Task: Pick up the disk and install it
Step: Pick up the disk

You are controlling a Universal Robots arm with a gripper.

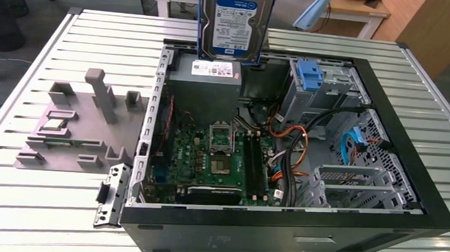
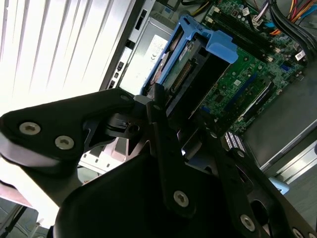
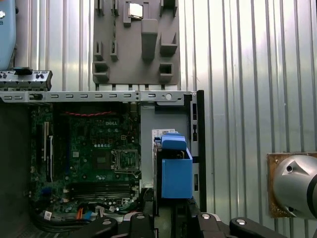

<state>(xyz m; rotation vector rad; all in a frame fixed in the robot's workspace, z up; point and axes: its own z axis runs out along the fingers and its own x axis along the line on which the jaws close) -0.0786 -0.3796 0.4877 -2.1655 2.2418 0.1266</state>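
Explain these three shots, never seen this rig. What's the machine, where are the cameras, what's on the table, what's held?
It is one robot arm ending in a two-fingered pincer. The exterior view comes from a camera standing off the arm; both wrist views come from cameras riding near the wrist, looking past the pincer. On the slatted table lies an open PC case, its motherboard exposed. Beside it, on the exterior view's left, sits a grey holder with a small chip. The pincer grips the disk, a silver drive with blue rails, in the air above the case's power supply. It is not installed yet.
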